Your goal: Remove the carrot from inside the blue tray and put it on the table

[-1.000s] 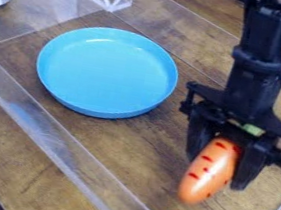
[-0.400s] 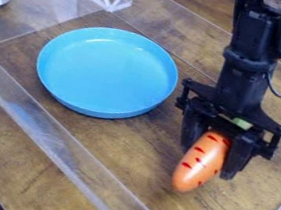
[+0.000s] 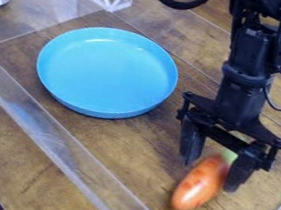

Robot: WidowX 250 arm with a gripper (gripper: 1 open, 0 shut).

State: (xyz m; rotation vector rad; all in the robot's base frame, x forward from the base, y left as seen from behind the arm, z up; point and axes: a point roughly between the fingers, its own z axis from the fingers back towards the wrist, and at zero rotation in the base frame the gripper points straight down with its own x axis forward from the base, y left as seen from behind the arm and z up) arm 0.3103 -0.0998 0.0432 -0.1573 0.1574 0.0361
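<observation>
The small orange toy carrot with dark ridge lines [image 3: 199, 185] lies on the brown wood-plank table [image 3: 88, 154], toward five o'clock from the round bright-blue plastic tray [image 3: 106, 72]. The black gripper [image 3: 212, 164] straddles its leafy end (jaws released, spread apart).

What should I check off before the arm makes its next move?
Carrot out of the tray: ok, it lies to one side of the rim.
Carrot on the table: ok, it appears to rest on the wood.
Gripper open: ok, the fingers stand apart.
Gripper clear of the carrot: not ok, the fingers are still around its leafy end.
Fingers not touching the carrot: cannot tell from this one view.
Tray upright: ok, it sits flat.
</observation>
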